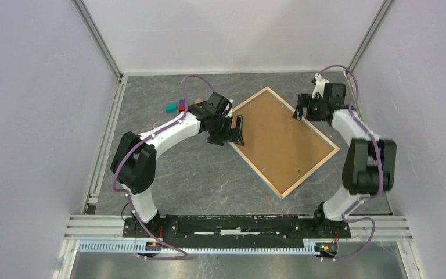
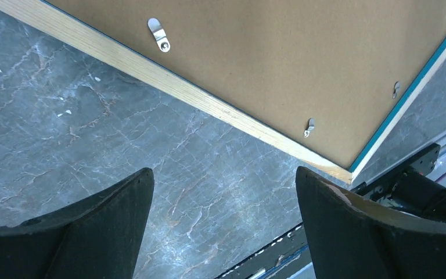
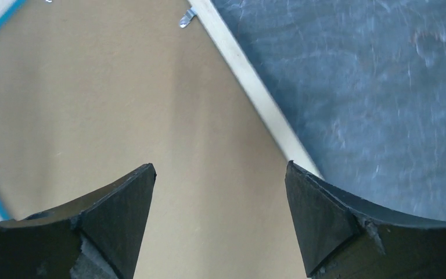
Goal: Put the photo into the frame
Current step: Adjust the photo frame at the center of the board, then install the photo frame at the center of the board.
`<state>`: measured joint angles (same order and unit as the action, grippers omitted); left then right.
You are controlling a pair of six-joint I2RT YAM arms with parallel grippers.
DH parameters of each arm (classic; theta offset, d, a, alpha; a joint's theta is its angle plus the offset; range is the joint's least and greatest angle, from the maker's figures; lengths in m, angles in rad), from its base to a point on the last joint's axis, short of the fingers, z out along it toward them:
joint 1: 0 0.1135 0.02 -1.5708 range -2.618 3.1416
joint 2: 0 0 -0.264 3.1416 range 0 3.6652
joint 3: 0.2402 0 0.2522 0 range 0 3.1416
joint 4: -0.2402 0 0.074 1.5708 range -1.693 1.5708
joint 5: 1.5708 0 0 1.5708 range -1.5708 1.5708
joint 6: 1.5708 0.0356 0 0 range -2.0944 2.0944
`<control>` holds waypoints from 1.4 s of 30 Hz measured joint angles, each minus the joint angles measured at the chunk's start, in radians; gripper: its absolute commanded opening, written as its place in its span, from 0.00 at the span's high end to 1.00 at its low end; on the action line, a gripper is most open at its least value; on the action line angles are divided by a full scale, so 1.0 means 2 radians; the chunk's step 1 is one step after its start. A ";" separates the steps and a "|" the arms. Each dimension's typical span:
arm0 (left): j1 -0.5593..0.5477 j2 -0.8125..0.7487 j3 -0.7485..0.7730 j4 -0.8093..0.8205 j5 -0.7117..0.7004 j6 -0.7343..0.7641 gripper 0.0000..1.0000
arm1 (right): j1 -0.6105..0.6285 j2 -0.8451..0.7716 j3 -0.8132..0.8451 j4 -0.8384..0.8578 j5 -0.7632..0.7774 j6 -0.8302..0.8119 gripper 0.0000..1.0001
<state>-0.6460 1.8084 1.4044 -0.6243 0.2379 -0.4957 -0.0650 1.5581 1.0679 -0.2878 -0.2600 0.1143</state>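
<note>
Counter (image 1: 197, 168): one dark grey slab, and we see pale marble-like veins across its matt surface.
Frame (image 1: 309, 172): one large, thin rectangle. It lies face down and flat on the counter, turned diagonally, right of centre between the two arms. We note pale, grained wood on its back edge (image 2: 209, 102) and a thin blue line along its outer side.
Backing board (image 1: 281, 136): one plain brown sheet, smooth and fibrous, filling the frame's back inside the wood rim.
Metal clips (image 2: 158, 34): small, shiny tabs on the board near the rim. We count three in the left wrist view and one at the top of the right wrist view.
Left pincer (image 1: 232, 131): two dark, wedge-shaped fingers (image 2: 93, 226) spread apart with nothing between them, above bare counter just beside the frame's wood edge.
Right pincer (image 1: 299, 110): two dark wedge fingers (image 3: 110, 215), likewise spread apart and holding nothing, above the board at the frame's far right edge (image 3: 255, 93).
Small blocks: four, one teal (image 1: 169, 108), one red (image 1: 182, 106), one purple and one tan, close together on the counter beyond the left arm.
</note>
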 measured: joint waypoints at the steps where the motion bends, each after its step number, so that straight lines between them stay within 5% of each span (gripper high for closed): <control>1: 0.000 -0.004 -0.006 0.000 0.005 0.000 0.02 | 0.000 0.034 0.024 0.002 -0.001 -0.014 0.13; 11: 0.000 -0.038 -0.060 0.021 0.026 0.002 0.02 | 0.000 0.178 0.146 -0.034 0.029 -0.113 0.35; 16: 0.000 -0.038 -0.086 0.043 0.055 0.001 0.00 | 0.000 0.198 0.149 -0.035 0.027 -0.117 0.41; 23: -0.001 -0.049 -0.092 0.052 0.057 0.002 0.00 | 0.000 0.207 0.127 -0.017 0.037 -0.113 0.66; 31: 0.004 -0.066 -0.069 0.032 -0.003 0.006 0.03 | -0.009 0.144 0.030 0.038 0.039 -0.066 1.00; 42: 0.029 0.027 0.070 -0.050 -0.085 0.006 0.05 | -0.014 -0.061 -0.199 0.071 0.042 0.071 1.00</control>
<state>-0.5888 1.8633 1.5452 -0.7235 0.0681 -0.4847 -0.0921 1.4364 0.6693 -0.1455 -0.1761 0.2569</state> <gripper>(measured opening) 0.956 0.040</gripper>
